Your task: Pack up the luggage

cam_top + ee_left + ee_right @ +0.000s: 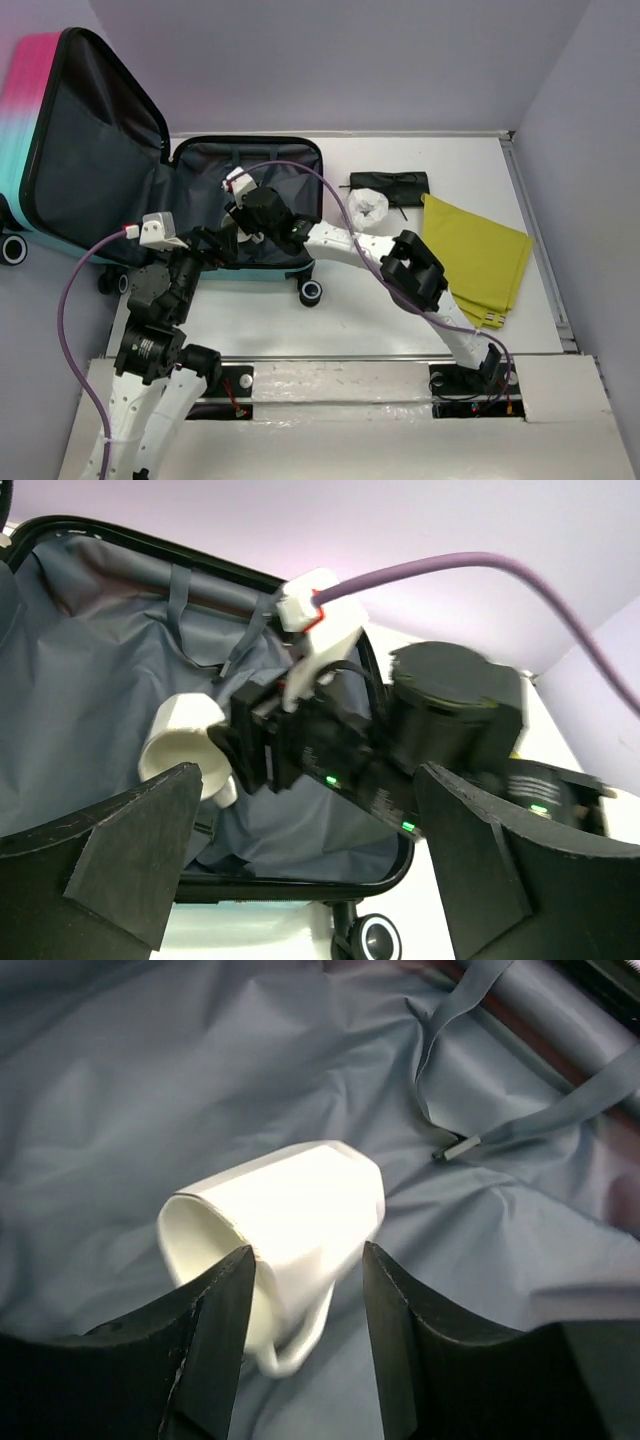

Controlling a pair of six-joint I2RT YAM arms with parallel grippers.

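Note:
The luggage (60, 110) lies open at the table's left, its pink-to-teal lid standing up and its dark grey lining (295, 170) showing. A white mug (285, 1210) lies on its side on the lining (130, 1080), handle down. My right gripper (308, 1255) is open with its fingers on either side of the mug; the left finger is at the rim and a gap shows at the right finger. The mug (180, 742) also shows in the left wrist view. My left gripper (310, 780) is open and empty, high over the luggage, facing the right gripper (240, 222).
A folded yellow cloth (480, 255), a black pouch (390, 183) and a crumpled white item (368, 207) lie on the table right of the luggage. A luggage wheel (311, 292) sticks out at the near edge. Grey straps (470, 1145) lie on the lining.

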